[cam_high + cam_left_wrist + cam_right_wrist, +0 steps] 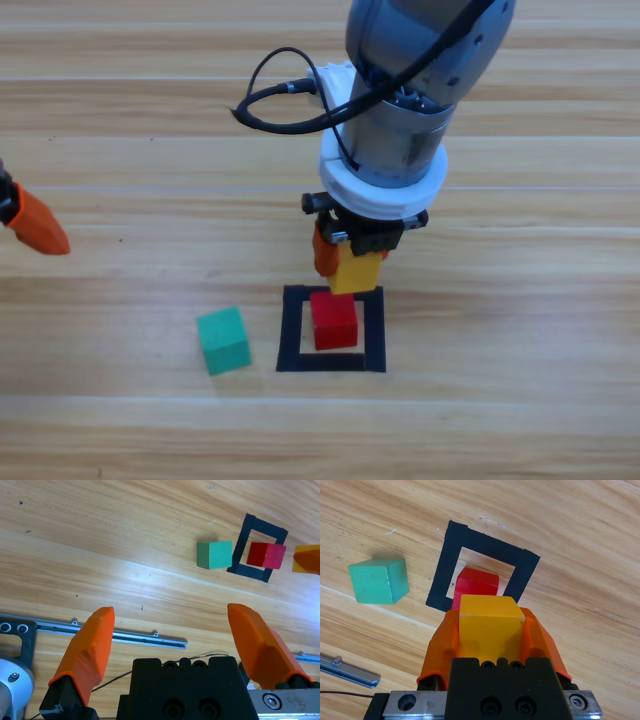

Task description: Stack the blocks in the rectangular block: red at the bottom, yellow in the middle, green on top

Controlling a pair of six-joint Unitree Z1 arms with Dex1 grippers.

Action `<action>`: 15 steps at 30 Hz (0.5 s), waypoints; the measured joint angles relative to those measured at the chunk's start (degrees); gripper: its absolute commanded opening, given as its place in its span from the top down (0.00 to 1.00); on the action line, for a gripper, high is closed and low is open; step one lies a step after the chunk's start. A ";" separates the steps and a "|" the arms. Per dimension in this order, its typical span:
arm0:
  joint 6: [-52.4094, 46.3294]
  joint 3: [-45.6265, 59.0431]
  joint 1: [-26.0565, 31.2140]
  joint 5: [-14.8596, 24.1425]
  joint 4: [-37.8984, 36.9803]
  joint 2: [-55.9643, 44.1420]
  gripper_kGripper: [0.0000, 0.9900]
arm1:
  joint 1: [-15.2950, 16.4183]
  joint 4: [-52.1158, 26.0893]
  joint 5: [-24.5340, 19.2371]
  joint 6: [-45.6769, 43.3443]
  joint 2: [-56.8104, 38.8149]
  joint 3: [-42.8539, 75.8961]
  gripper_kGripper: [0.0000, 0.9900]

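Right pincer (490,630): my orange jaws clamp the small matte yellow cube (490,625) above the small red cube (334,320).
Red cube: inside the black tape square outline (293,330).
Left pincer (175,635): spread apart, at the left edge.
Teal-green cube (222,340): left of the outline.

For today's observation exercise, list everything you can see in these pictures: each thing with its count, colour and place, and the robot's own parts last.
Red cube: one, red, inside the tape square.
Yellow cube: one, yellow, held above the red cube's far side.
Green cube: one, teal-green, on the table left of the square.
Tape square: one, black, red cube inside.
Table: one, light wood.
Right gripper: orange jaws shut on the yellow cube.
Left gripper: orange jaws open, waiting at the left edge.
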 measured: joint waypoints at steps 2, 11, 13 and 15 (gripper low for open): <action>0.01 0.42 0.00 0.00 0.00 0.00 0.03 | 0.34 0.00 -0.34 0.28 0.00 -0.24 1.00; 0.07 0.94 0.00 -0.27 -0.48 0.00 0.03 | 0.98 0.01 -2.68 1.04 0.39 -0.82 1.00; 0.07 1.23 0.00 -0.28 -0.61 0.00 0.03 | 0.99 0.01 -2.95 1.29 0.54 -0.83 1.00; 0.07 1.77 0.00 -0.28 -0.78 0.00 0.03 | 1.16 0.01 -3.42 2.10 1.05 -1.14 1.00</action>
